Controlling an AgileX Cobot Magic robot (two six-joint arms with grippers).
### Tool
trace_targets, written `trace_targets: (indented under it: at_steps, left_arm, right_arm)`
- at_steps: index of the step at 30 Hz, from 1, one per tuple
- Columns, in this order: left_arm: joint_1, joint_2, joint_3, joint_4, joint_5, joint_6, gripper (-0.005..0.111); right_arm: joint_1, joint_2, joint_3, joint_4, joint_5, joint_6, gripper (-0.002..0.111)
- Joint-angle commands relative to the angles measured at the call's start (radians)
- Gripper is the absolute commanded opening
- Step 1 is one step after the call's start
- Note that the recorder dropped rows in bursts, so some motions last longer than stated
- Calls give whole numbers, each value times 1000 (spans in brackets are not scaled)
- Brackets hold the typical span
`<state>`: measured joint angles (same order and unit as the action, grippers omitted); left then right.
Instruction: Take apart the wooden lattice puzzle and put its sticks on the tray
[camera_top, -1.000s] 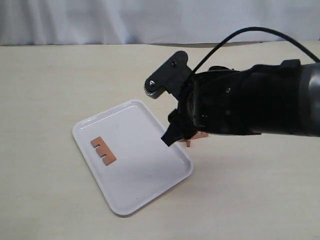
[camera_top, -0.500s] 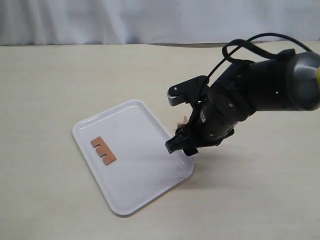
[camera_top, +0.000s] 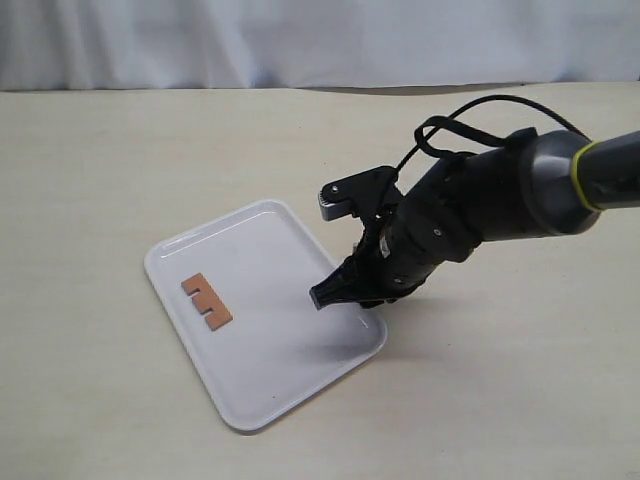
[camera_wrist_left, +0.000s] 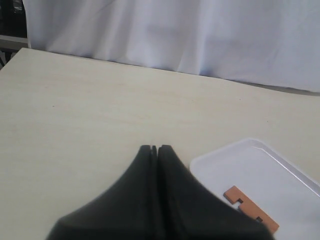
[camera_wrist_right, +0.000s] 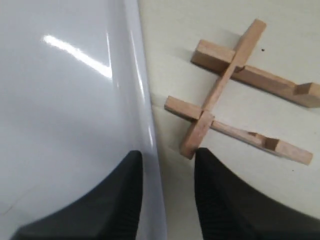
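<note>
Exterior view: right gripper (camera_top: 322, 297), partly closed and empty, hangs at tray's (camera_top: 270, 340) 3 o'clock rim, probably lining up the puzzle (camera_wrist_right: 220, 95).

One stick (camera_top: 206, 301) lies in the tray (camera_top: 265, 350), toward its left end. The lattice puzzle (camera_wrist_right: 235, 85) lies on the table (camera_top: 500, 400) just beside the tray's right rim. The right gripper (camera_top: 325, 297) straddles that rim.

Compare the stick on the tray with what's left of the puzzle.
The loose stick lies flat inside the tray; the remaining puzzle sits on the table beside the tray's rim. The stick is single; the puzzle is three sticks interlocked, one crossing two. Both are notched wood.
</note>
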<state>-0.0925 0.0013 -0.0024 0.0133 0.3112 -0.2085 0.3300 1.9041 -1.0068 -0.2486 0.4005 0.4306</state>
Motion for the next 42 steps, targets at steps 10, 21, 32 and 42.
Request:
trace_targets:
  at_steps: [10,21,32,42]
  left_arm:
    - [-1,-1,2,0,-13,-6,0]
    - [-1,-1,2,0,-13,-6,0]
    - [-1,-1,2,2,-11,-6,0]
    - [-1,-1,2,2,-13,-6,0]
  right_arm:
    - [-66,3,3,-52,-30,98,33]
    - [-91,3,3,-55,-40,137,33]
    - [-91,43,3,-29,-60,158,11]
    - [-91,26,3,-57,-49,158,5]
